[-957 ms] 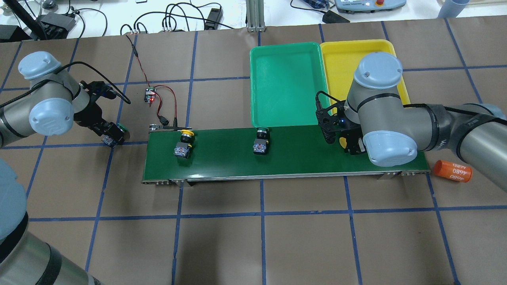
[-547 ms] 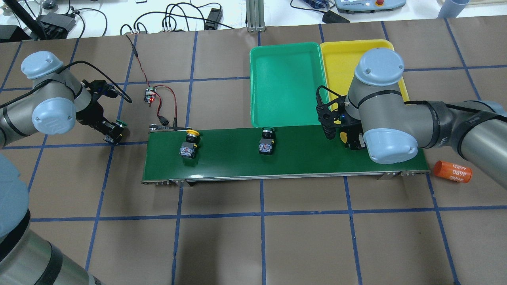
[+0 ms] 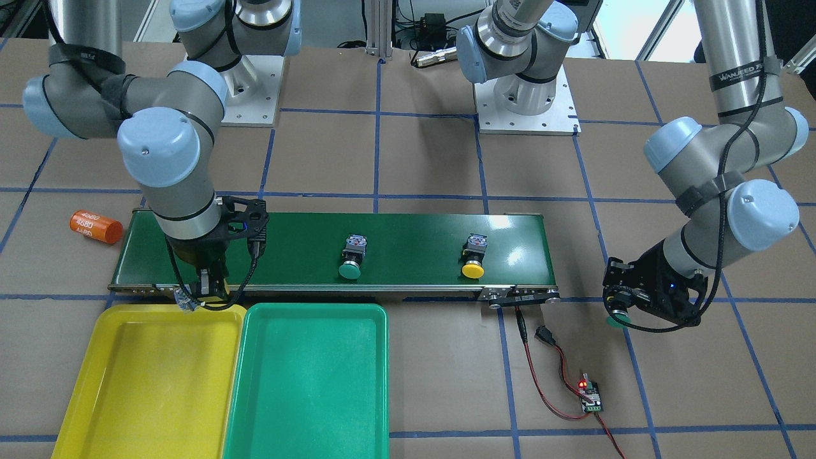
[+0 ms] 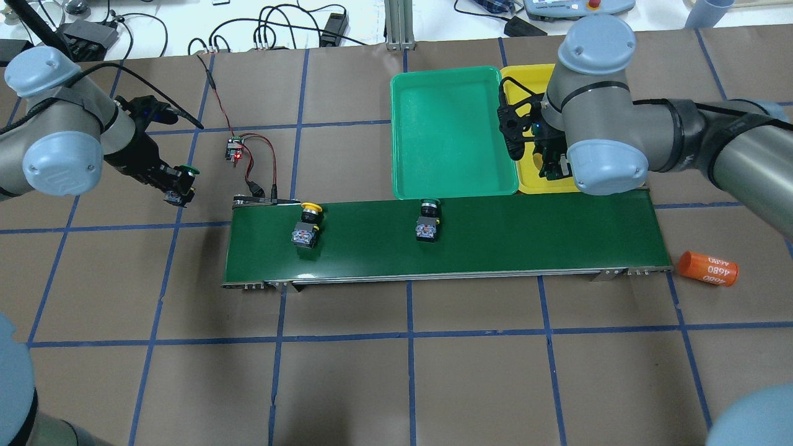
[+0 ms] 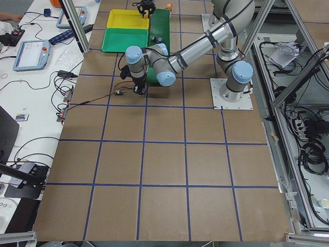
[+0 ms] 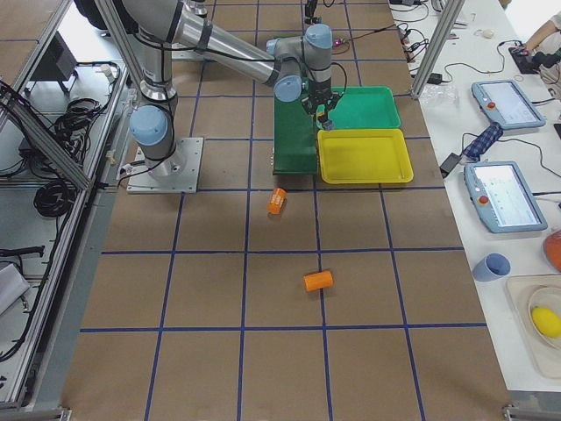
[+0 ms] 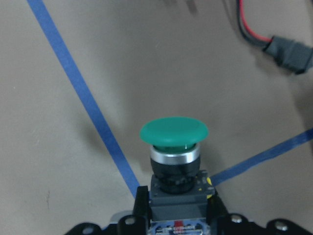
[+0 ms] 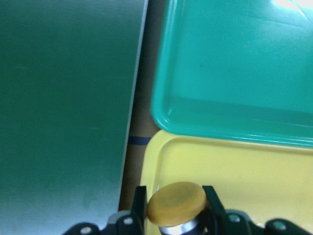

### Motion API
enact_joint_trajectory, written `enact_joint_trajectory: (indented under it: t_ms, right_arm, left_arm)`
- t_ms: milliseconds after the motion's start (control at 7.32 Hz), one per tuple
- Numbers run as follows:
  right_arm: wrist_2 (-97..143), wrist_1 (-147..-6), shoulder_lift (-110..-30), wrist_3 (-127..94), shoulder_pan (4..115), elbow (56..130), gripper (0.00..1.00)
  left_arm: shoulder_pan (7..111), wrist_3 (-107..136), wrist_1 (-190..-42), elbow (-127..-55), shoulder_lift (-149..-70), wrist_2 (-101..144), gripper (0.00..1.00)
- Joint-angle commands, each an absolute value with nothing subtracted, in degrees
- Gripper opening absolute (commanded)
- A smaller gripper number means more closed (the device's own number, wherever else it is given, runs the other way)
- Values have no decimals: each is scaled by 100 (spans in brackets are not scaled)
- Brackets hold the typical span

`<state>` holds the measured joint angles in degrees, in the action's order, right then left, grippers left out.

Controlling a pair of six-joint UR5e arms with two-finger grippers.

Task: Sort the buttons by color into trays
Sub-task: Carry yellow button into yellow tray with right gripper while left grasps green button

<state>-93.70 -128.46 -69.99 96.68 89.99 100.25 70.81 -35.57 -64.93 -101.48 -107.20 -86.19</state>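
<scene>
left gripper (image 4: 176, 186): jaws clamped on green-capped button (image 7: 173, 133); held over brown table (image 4: 347, 384) at left of overhead frame, apart from belt end
right gripper (image 8: 175, 215): jaws closed round yellow-capped button (image 8: 176, 200); held over yellow tray (image 3: 146, 382), at corner beside belt; contact with tray unclear
green tray (image 3: 306, 382): touching yellow tray side by side, along belt edge
conveyor belt (image 4: 526, 235): centre of overhead frame, two buttons lying on it
belt yellow button (image 4: 308, 223): near belt's left end in overhead frame
belt green button (image 4: 427, 220): mid-belt, just below green tray
orange cylinder (image 4: 707, 267): on table, just off belt's right end
circuit board (image 4: 233, 148): red light on, up-left of belt
</scene>
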Motion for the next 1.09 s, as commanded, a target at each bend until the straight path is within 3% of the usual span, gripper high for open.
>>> enact_joint_trajectory:
  t_ms: [0, 137, 547, 957]
  right_arm:
    - [-9369, -12675, -6399, 9396, 8781, 9248, 50]
    - [-9352, -12422, -6407, 9309, 8728, 9264, 99]
    - [-9290, -11974, -6617, 8731, 8684, 9290, 100]
    - [-9290, -11067, -7031, 6693, 8710, 9369, 100]
  left_arm:
    - [7425, -2510, -6917, -10186, -10232, -8631, 0]
    - [7592, -2270, -6943, -10326, -10126, -8605, 0]
    - [7971, -1294, -6873, -10941, -9924, -8561, 0]
    - [8121, -1353, -6751, -10960, -10098, -8578, 0]
